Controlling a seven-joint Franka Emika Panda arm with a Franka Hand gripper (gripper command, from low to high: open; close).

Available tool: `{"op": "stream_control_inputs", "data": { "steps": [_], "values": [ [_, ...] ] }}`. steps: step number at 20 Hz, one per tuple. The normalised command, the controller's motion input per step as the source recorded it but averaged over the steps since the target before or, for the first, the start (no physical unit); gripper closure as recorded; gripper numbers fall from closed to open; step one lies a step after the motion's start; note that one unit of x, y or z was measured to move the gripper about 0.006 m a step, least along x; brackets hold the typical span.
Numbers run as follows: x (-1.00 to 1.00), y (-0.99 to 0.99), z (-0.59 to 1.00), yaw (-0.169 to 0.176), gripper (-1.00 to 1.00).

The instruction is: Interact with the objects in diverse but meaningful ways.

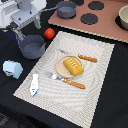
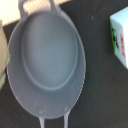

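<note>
My gripper (image 1: 27, 31) hangs at the exterior view's upper left, just above the dark grey two-handled pot (image 1: 32, 47). Its two fingers look spread apart with nothing between them. In the wrist view the pot (image 2: 45, 60) fills most of the frame, seen from above and empty, and no fingers show there. The red tomato (image 1: 49, 33) lies to the right of the pot in the exterior view. A yellow ridged bread loaf (image 1: 73, 65) rests on a plate (image 1: 60, 66) on the placemat. The milk carton (image 1: 12, 68) (image 2: 120, 37) stands near the pot, and the small white bottle (image 1: 34, 84) lies on the mat's corner.
A knife (image 1: 87, 58) and a fork (image 1: 67, 80) with orange handles flank the plate. A toy stove (image 1: 100, 22) with black burners runs along the back, a second grey pot (image 1: 66, 8) on top of it and a bowl (image 1: 123, 17) at its right end.
</note>
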Motion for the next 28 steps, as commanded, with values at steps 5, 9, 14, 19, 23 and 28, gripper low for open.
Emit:
{"op": "stream_control_inputs", "data": {
  "steps": [5, 9, 14, 19, 23, 28],
  "values": [
    [0.70, -0.64, 0.15, -0.066, -1.00],
    [0.66, -0.64, 0.04, -0.086, -1.00],
    [0.53, -0.59, 0.00, -0.123, -1.00],
    [0.43, -0.52, -0.02, -0.133, -1.00],
    [0.34, -0.35, -0.15, -0.113, -1.00],
    [0.37, -0.37, -0.17, -0.097, -1.00]
  ]
}}
